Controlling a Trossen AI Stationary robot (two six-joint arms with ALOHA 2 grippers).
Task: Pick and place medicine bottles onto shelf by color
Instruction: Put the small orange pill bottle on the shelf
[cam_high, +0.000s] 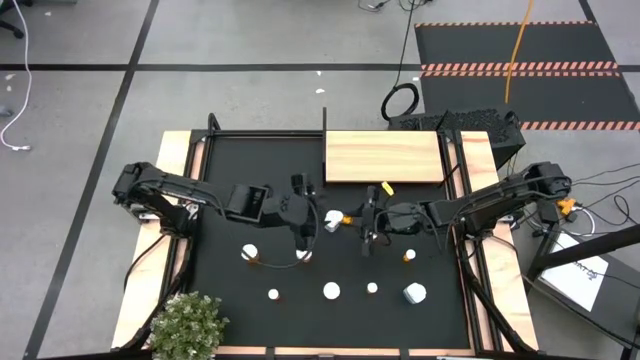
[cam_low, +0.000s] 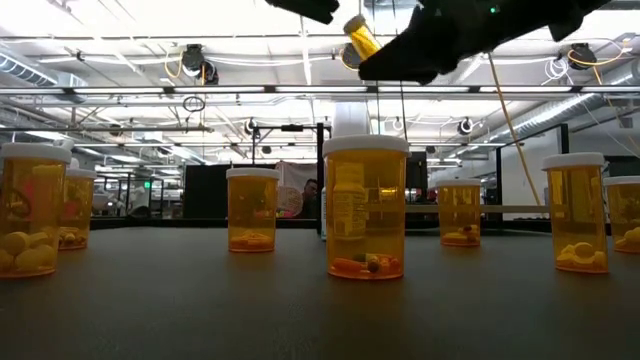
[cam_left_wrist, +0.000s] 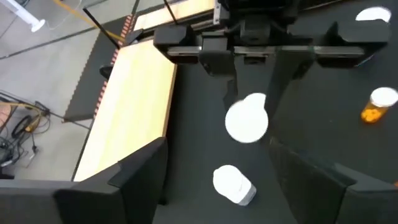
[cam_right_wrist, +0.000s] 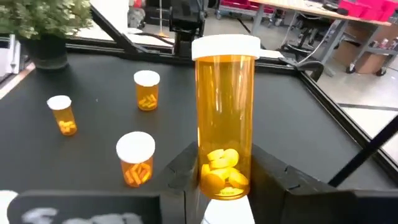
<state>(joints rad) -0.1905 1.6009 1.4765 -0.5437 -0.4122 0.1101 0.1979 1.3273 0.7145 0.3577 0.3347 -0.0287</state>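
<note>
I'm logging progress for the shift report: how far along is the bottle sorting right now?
Barely begun. Done: nothing; the shelf is bare in the high view. In hand: the right gripper holds an orange medicine bottle in shut jaws, above the black mat. The left gripper hangs open over a white bottle. Left: at least seven more bottles on the mat.

- The left arm (cam_high: 165, 195) reaches in from the left side of the desk, elbow bent, forearm running toward the middle.
- The left gripper (cam_high: 303, 212) hangs near the centre, pointing downward; its jaws stand apart with nothing between them.
- The right arm (cam_high: 500, 195) stretches in from the right side, forearm low and nearly level.
- The right gripper (cam_high: 368, 222) sits close beside the left one, jaws clamped on an orange bottle (cam_right_wrist: 225, 118) held upright, raised off the desk.
</note>
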